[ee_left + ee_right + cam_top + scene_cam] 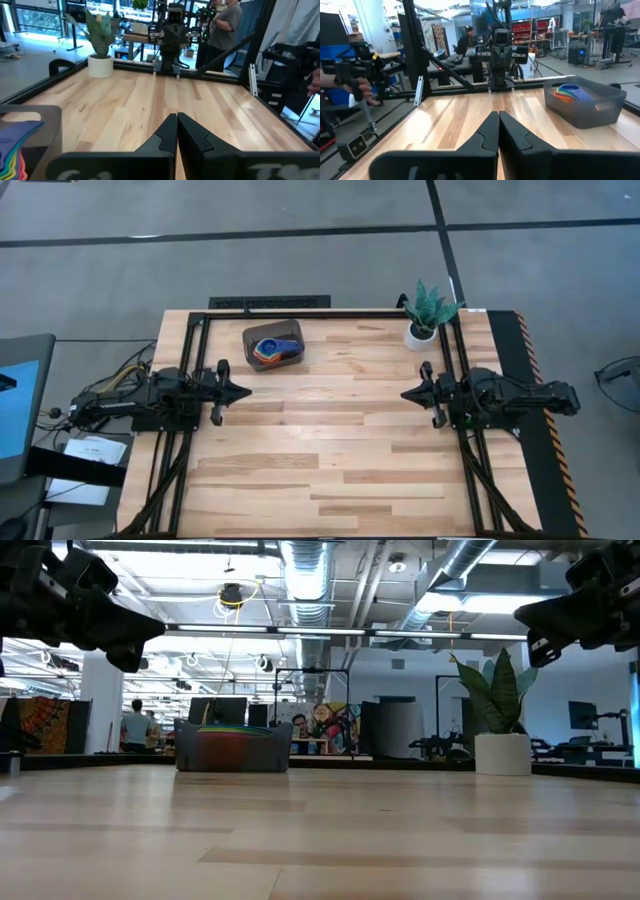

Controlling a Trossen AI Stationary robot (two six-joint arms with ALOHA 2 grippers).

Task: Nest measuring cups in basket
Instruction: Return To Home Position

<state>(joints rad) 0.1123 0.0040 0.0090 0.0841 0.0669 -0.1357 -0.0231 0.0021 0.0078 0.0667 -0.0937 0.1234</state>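
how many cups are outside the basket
0. All visible cups sit nested in one stack inside the basket, far side of the table, left; lower ones are mostly hidden, so their number is unclear.

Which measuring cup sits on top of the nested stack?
The blue cup in the basket: its whole bowl and handle show, while the others appear only as coloured rims beneath it.

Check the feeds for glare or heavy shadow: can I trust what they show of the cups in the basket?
High view: even light, faint shadows, the measuring cups plain inside the basket. Low view: bright ceiling lamps behind, so left gripper and right gripper read as silhouettes; the cups show only as colour through the basket wall. Right wrist view: no glare on the cups.
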